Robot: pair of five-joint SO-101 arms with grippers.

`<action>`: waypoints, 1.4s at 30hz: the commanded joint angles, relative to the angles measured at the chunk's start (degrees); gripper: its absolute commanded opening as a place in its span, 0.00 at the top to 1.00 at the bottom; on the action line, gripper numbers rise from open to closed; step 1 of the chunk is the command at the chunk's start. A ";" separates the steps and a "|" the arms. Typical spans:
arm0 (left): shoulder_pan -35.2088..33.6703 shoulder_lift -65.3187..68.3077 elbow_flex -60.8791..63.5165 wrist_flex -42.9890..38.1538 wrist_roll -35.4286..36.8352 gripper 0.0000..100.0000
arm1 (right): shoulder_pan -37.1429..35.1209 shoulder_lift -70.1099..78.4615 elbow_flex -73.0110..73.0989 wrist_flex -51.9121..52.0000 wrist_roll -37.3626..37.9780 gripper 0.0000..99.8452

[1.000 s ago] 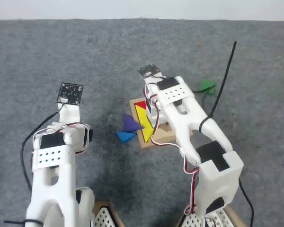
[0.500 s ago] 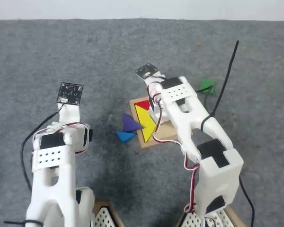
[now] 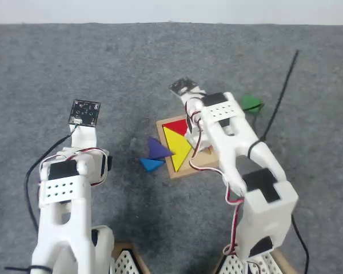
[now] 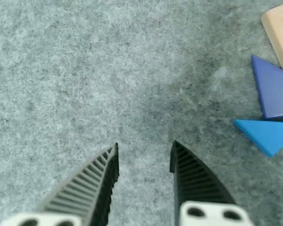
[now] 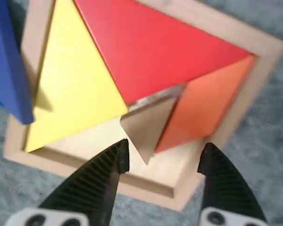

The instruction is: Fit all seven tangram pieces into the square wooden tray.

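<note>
Right gripper (image 5: 164, 147), spread above the tray (image 5: 268, 51), shows an orange corner piece (image 5: 203, 108) its arm largely masks overhead; left gripper (image 4: 145, 146) gapes too.

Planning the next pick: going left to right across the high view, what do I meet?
left arm → light blue triangle → yellow triangle in the wooden tray → green piece

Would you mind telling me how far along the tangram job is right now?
Done: the red triangle, yellow triangle and orange piece lie in the tray. In hand: nothing; the right gripper hangs open over the tray, the left gripper open over carpet. Left: the dark blue triangle at the tray's edge, the light blue triangle beside it and the green piece.
</note>
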 commanded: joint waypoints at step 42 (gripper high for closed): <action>0.53 -1.49 -0.66 0.00 -0.44 0.82 | 20.53 -12.44 1.58 -9.10 0.97 0.74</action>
